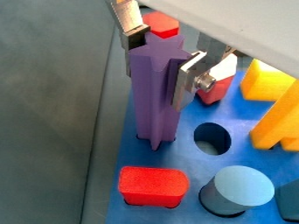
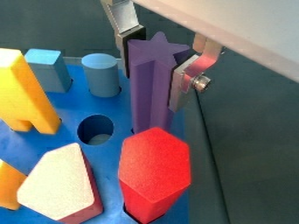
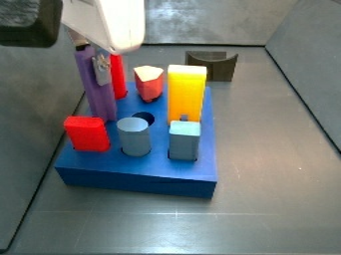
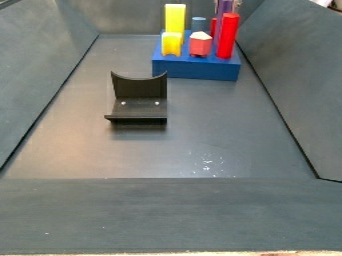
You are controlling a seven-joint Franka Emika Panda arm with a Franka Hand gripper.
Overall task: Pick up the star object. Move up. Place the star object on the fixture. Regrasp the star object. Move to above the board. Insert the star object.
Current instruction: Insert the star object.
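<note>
The purple star object stands upright with its lower end in the blue board, next to an empty round hole. My gripper straddles its top, one silver finger on each side, pads against the star's flanks, so it is shut on it. Both wrist views show this. In a side view the star object stands at the board's left edge under the gripper. The dark fixture stands empty behind the board and shows in both side views.
On the board stand a tall red hexagonal peg, a yellow block, a cream-pink peg, a red block, a blue cylinder and a light blue block. Grey walls enclose the floor.
</note>
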